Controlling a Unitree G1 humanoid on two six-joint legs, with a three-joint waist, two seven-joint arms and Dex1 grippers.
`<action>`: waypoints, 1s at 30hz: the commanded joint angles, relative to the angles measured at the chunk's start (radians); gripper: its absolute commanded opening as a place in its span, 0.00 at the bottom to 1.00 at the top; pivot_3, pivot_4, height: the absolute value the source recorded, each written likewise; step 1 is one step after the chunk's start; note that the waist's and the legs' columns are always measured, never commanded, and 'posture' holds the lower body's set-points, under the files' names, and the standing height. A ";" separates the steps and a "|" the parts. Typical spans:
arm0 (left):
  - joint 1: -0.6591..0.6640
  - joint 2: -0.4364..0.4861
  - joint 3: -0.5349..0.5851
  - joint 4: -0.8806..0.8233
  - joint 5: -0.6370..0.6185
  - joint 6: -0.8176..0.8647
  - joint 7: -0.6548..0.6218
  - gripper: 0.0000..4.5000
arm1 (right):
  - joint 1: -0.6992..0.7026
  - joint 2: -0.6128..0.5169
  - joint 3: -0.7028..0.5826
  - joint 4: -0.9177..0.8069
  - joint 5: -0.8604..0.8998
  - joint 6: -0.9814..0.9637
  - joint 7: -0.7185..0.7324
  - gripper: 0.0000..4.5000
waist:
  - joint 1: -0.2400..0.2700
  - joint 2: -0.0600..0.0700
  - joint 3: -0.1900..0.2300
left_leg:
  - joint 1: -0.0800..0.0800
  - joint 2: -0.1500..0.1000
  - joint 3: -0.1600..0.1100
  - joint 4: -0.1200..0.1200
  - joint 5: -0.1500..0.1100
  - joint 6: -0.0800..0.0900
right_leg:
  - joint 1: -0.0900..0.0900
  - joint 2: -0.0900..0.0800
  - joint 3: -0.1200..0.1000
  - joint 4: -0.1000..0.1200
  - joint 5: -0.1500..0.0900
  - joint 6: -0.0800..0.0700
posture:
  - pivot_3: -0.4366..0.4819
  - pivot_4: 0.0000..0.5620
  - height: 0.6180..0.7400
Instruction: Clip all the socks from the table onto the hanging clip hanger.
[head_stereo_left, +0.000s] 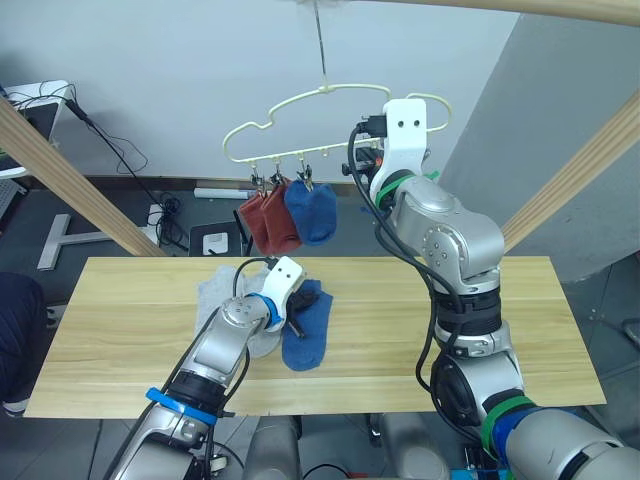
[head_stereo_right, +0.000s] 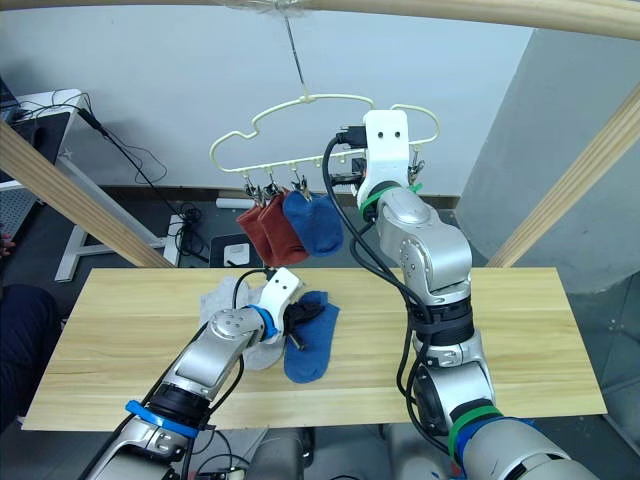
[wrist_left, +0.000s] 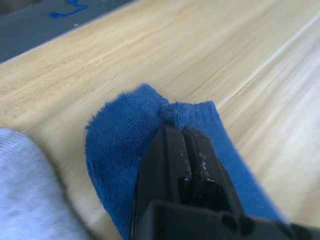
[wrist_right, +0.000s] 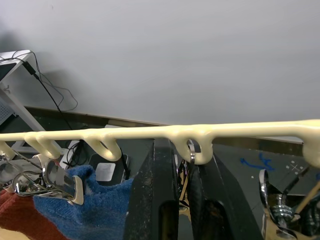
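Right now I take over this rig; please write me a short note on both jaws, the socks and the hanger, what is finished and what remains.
Left gripper: jaws shut on the cuff of the plain-knit blue sock lying on the pale wood plank table.
Right gripper: raised at the thin pale yellow clip hanger, jaws around a free metal clip below its bar; I cannot tell whether they press it.
Done: two rust red socks and one blue sock hang clipped.
Left: the held blue sock and the light grey socks beside it on the table.
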 joint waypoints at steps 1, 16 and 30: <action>0.010 -0.001 0.055 -0.093 -0.082 0.042 -0.035 0.01 | -0.012 0.008 -0.010 -0.063 0.007 -0.003 0.002 0.00 | -0.001 0.000 0.000 | 0.000 0.000 0.000 0.000 0.000 0.000 | 0.000 0.000 0.000 0.000 0.000 0.000 | 0.32 0.52 1.00; -0.017 -0.029 0.231 -0.339 -0.369 0.177 -0.022 0.01 | -0.024 0.028 -0.030 -0.085 0.027 0.041 0.002 0.00 | -0.003 0.000 0.000 | 0.000 0.000 0.000 0.000 0.000 0.000 | 0.000 0.000 0.000 0.000 0.000 0.000 | 0.32 0.53 1.00; -0.150 -0.094 0.215 -0.276 -0.360 0.108 0.058 0.01 | -0.036 0.044 -0.052 -0.102 0.034 0.094 0.003 0.00 | -0.010 0.000 0.000 | 0.000 0.000 0.000 0.000 0.000 0.000 | 0.000 0.000 0.000 -0.001 0.000 0.000 | 0.30 0.54 1.00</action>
